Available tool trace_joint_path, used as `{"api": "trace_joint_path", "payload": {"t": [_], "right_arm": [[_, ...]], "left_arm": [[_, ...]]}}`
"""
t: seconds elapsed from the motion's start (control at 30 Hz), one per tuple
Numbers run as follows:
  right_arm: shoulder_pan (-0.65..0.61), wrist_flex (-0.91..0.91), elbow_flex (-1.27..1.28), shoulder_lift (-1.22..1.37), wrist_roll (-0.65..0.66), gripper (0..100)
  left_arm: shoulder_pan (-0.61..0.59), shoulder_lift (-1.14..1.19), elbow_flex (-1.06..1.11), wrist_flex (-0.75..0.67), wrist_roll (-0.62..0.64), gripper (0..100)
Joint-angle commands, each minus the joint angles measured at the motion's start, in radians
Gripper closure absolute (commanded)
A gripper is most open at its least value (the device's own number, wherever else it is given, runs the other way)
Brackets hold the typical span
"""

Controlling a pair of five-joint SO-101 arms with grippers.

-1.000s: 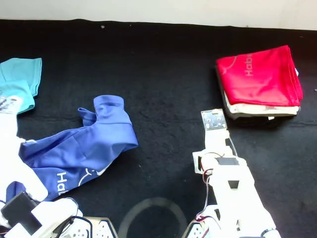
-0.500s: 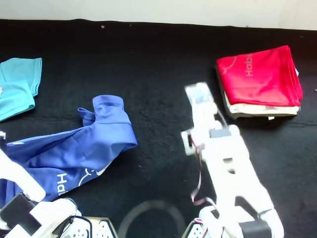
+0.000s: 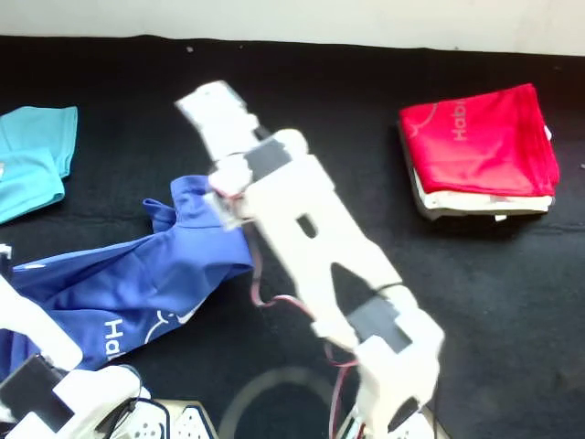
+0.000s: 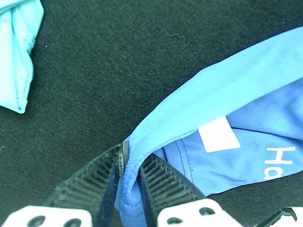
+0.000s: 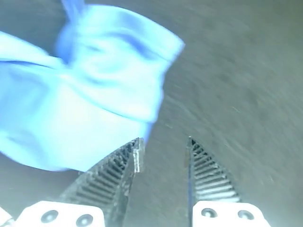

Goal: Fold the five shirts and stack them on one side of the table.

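1. Desk (image 3: 366, 110): a black surface that carries all the shirts.
2. Right arm (image 3: 311, 238): stretched from the near edge across the middle, above the blue shirt's far end.
3. Blue shirt (image 3: 146, 274): unfolded and crumpled, lying from the near left corner toward the centre.
4. Folded stack: red shirt (image 3: 480, 137) on a white shirt (image 3: 475, 203), near the far right corner.
5. Teal shirt (image 3: 32, 160): at the left edge, apart from the blue one.
6. Right gripper (image 5: 163, 146): fingers spread with bare desk between them; the blue shirt's edge (image 5: 94, 85) lies just beside one fingertip.
7. Left gripper (image 4: 134, 158): fingers clamped on a bunched hem of the blue shirt (image 4: 227, 94), which runs taut away from them.
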Motion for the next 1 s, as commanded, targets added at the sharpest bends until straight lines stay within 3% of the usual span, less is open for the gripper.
{"api": "trace_joint_path", "payload": {"t": [0.0, 0.17, 0.53, 0.6, 0.7, 0.97], "right_arm": [[-0.079, 0.010, -0.208, 0.107, -0.008, 81.9], [-0.128, 0.010, -0.381, 0.277, -0.008, 71.5], [-0.179, 0.012, -0.515, 0.492, -0.008, 71.6], [-0.154, 0.018, -0.519, 0.527, -0.008, 77.8], [-0.094, 0.036, -0.522, 0.559, -0.008, 99.4], [0.084, 0.128, -0.593, 0.545, -0.008, 99.1]], "left_arm": [[-0.007, -0.004, -0.036, 0.005, -0.009, 99], [-0.008, -0.004, -0.036, 0.005, -0.009, 99], [-0.005, -0.004, -0.036, 0.005, -0.009, 99], [-0.004, -0.004, -0.036, 0.005, -0.009, 99], [-0.002, -0.002, -0.019, 0.002, -0.009, 99], [0.065, -0.004, 0.093, -0.003, -0.009, 99]]}}
